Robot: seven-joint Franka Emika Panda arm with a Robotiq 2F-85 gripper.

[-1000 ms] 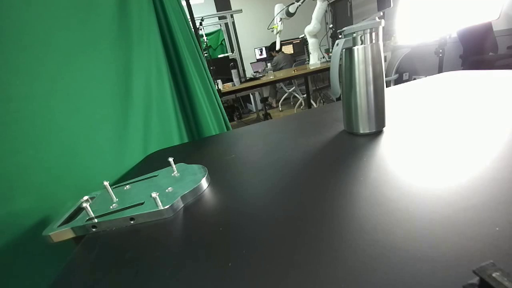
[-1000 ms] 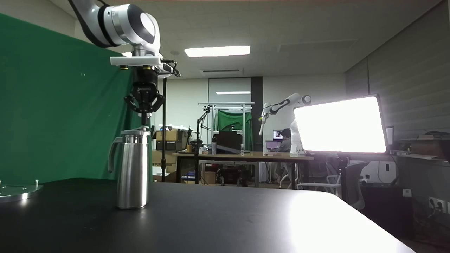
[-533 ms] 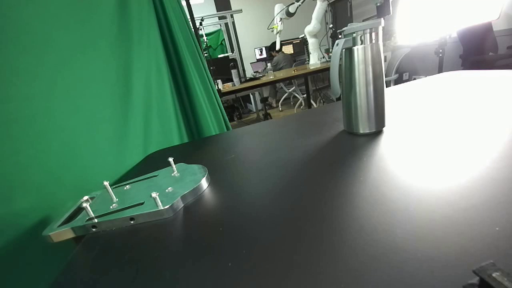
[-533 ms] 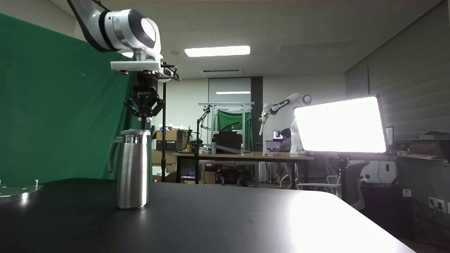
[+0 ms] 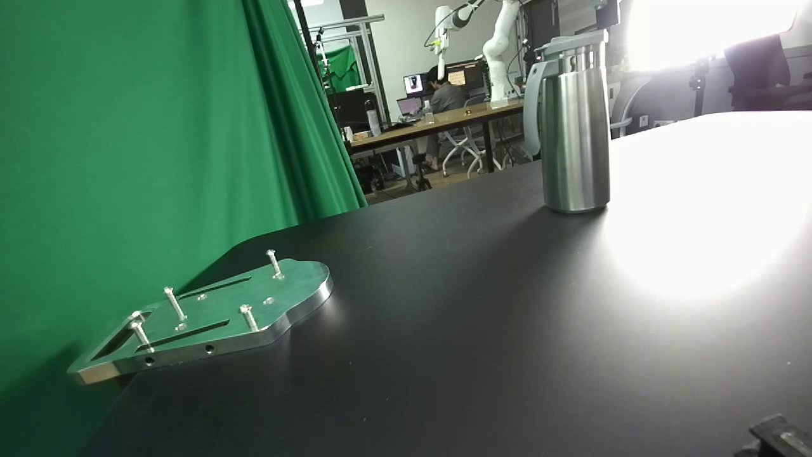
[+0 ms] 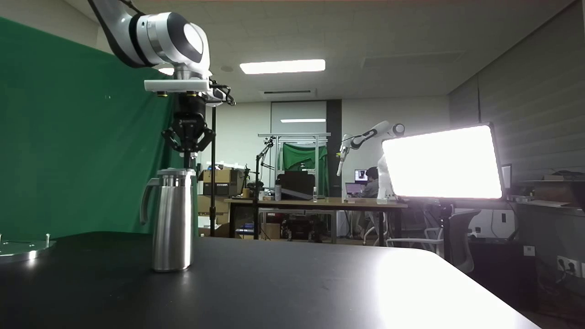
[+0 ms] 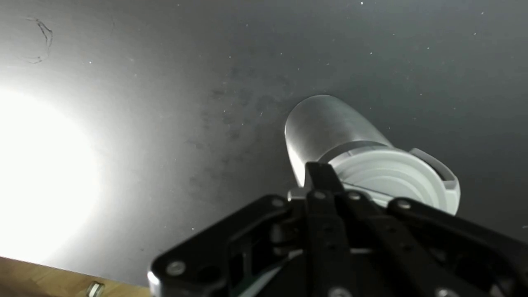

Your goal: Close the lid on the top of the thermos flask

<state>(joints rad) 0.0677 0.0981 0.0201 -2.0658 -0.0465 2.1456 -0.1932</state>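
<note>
The thermos flask [image 6: 173, 228] is a tall brushed-steel cylinder with a pale grey handle. It stands upright on the dark table in both exterior views [image 5: 577, 139] and shows in the wrist view [image 7: 330, 119]. The pale grey lid [image 6: 172, 172] sits flat on its top, seen also in an exterior view [image 5: 574, 43] and from above in the wrist view [image 7: 383, 173]. My gripper [image 6: 188, 164] points straight down, fingers together, with nothing seen between them. Its tips [image 5: 608, 16] meet the lid's edge opposite the handle. In the wrist view the fingers [image 7: 324, 169] hide part of the lid.
A flat plate with upright pegs [image 5: 235, 311] lies at the table's edge by the green curtain [image 5: 158, 127]. A bright lamp panel [image 6: 441, 162] stands beyond the table [image 6: 320, 283]. A black part [image 5: 783, 438] shows at a picture corner.
Over the first half second my gripper moved down onto the lid, and the small raised flap at the lid's edge went down flat. Since then almost nothing has moved.
</note>
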